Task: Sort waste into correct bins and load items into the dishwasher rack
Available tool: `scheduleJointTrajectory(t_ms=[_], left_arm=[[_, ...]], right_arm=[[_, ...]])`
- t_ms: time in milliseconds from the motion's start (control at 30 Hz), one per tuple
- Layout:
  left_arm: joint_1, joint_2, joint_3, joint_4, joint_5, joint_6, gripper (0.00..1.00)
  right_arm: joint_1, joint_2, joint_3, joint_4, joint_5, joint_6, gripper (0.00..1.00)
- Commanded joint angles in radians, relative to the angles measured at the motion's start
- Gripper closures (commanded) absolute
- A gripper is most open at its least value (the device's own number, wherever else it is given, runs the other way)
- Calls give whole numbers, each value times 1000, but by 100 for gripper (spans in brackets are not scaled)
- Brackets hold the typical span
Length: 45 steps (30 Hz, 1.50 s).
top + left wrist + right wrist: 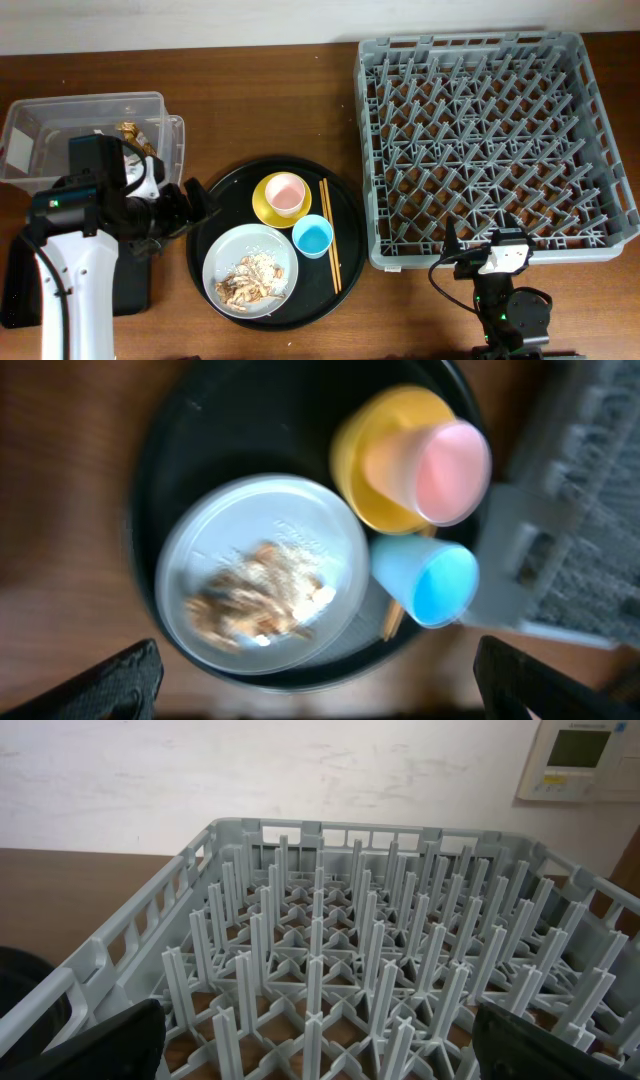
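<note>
Overhead view shows the left gripper (197, 208) released, its fingers wide apart with nothing between them, at the 9 o'clock rim of the round black tray (350, 265). The plate (225, 262) lies at about 4 o'clock from this gripper, near to it, and carries the food scraps (255, 278) in a loose heap. In the left wrist view the plate sits straight ahead between the two fingertips

The yellow bowl (262, 203), with the pink cup (286, 193) standing inside it, is at 12 o'clock on the tray. The blue cup (313, 236) is just beside the plate at its 2 o'clock. The chopsticks (330, 235) lie with their long axis from 12 to 6 o'clock, at the 3 o'clock side of the cups

Both bins are on the left arm's side: the clear box (60, 125) at 11 o'clock from the gripper, with a gold-brown wrapper (128, 130) inside, and the flat black tray (130, 290) at 7 o'clock, partly hidden under the arm

The right gripper (325, 1050) is also released and empty, at the 6 o'clock wall of the dishwasher rack (490, 140), well apart from the dishes. The rack holds nothing, and the bare table between tray and rack gives room for carrying
</note>
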Motion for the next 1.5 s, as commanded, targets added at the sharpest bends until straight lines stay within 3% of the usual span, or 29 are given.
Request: scheduleJointTrajectory(t_ms=[0, 100, 400, 467, 567, 667, 733, 767, 800, 833, 867, 967, 1000, 1067, 1167, 1233, 1300, 1400, 1467], left_arm=[[77, -4, 12, 16, -338, -194, 1], [184, -4, 12, 6, -337, -228, 1], [188, -4, 12, 5, -338, -228, 1], [188, -4, 12, 5, -338, -228, 1], [188, -4, 12, 5, -337, -228, 1], [188, -4, 12, 5, -337, -228, 1], [188, -4, 12, 5, -338, -228, 1], [188, -4, 12, 5, -338, -228, 1], [188, -4, 12, 5, -338, -228, 1], [188, -4, 12, 5, -338, -228, 1], [188, -4, 12, 5, -338, -228, 1], [188, -4, 12, 5, -338, -228, 1], [188, -4, 12, 5, -338, -228, 1], [188, -4, 12, 5, -338, -228, 1], [188, -4, 12, 5, -338, -228, 1], [188, -4, 12, 5, -337, -228, 1], [188, -4, 12, 5, -338, -228, 1], [188, -4, 12, 5, -338, -228, 1], [188, -4, 12, 5, -338, -228, 1]], right_arm=[[-7, -6, -5, -7, 12, -3, 2], [-7, -7, -5, -7, 12, -3, 2], [-6, -7, -5, 11, -26, 29, 2], [-6, -7, -5, 53, -222, 168, 2], [-6, -7, -5, 53, -816, 711, 2], [-6, -7, -5, 98, -834, 1028, 2], [-6, -7, -5, 377, -820, 1208, 2], [-6, -6, 22, 471, -812, 1217, 2], [-7, 7, 94, 391, -761, 1192, 2], [-7, 50, 182, 251, -744, 1056, 2], [-7, 109, 264, 144, -701, 1011, 2], [-7, 313, 473, 85, -753, 863, 2], [-6, 429, 600, -20, -776, 773, 2], [-6, 638, 849, -309, -764, 566, 2], [48, 949, 1248, -801, -524, 314, 2], [164, 1119, 1451, -988, -464, 291, 2], [369, 1279, 1610, -1097, -339, 270, 2], [645, 1432, 1656, -1131, -104, 275, 2], [786, 1593, 1656, -1124, -81, 274, 2]])
